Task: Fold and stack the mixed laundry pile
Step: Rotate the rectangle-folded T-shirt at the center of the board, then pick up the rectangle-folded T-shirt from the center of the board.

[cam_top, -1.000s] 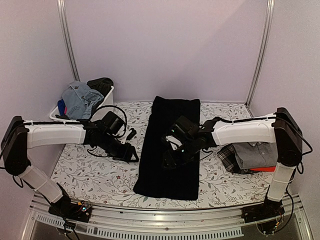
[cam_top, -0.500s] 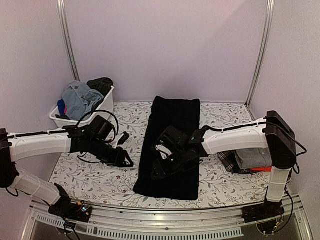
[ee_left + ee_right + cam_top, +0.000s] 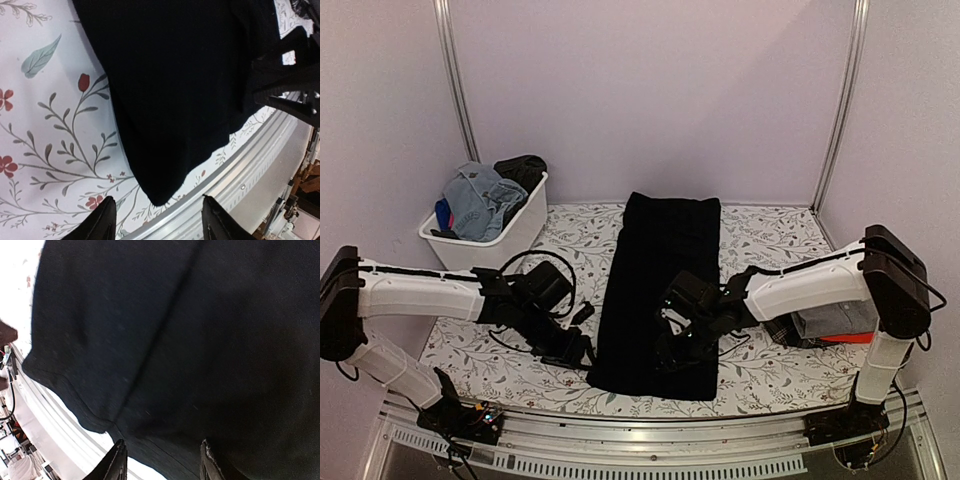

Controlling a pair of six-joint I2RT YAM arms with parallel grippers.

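Status: task partly complete.

The black garment (image 3: pixel 660 290) is lying in the middle of the counter (image 3: pixel 765 375), folded lengthwise into a long strip that is running from the far side to the near edge. It appears to be awaiting its crosswise fold.

The left fingers (image 3: pixel 102 222) are standing apart and grasping nothing. They are hovering just beside the strip's near-left corner.

The right fingers (image 3: pixel 116 465) are likewise spread and released, hovering over the near end of the strip with the cloth lying flat beneath them.

A stack (image 3: pixel 832 324) of folded pieces is sitting at the right edge, partly hidden by the right arm.

Unfolded clothes (image 3: pixel 480 200) are sitting heaped in the tub (image 3: pixel 495 250) at far left, so several items are awaiting folding.
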